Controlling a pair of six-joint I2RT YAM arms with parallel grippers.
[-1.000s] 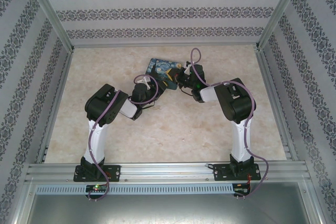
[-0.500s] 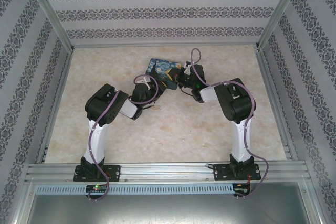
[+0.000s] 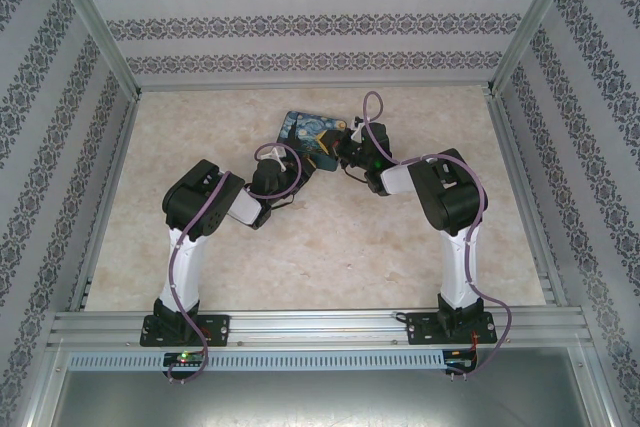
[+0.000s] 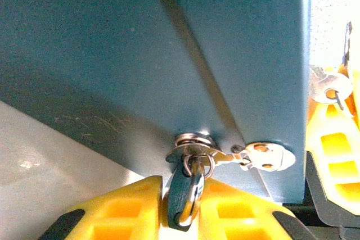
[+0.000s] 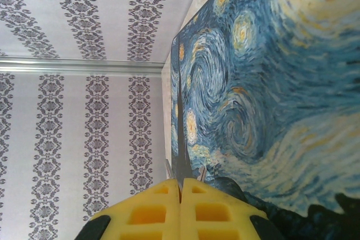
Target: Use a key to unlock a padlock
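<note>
Clamped hanging padlock [image 4: 175, 198] lengthwise in narrowed left tool [image 4: 183, 206]; pinched key [image 4: 328, 84] in shut right tool [image 5: 181, 186], just to padlock's right.

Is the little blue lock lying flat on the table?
No, the padlock is hooked to the metal latch on the blue box, between the yellow fingers of the left gripper.

The padlock [image 4: 179, 198] was tiny, with a teal-blue body and a thin bright shackle threaded through the metal hasp [image 4: 194, 141] on the box [image 4: 112, 54] wall. It hung at 6 o'clock from that hasp, its body pinched between the yellow fingers of the left hand [image 4: 183, 212]. The key [image 4: 329, 85], small and silvery, lay toward 2 o'clock from the padlock and apart from it. It rested against the right hand [image 5: 181, 189], with its holed head and blade both clear.
</note>
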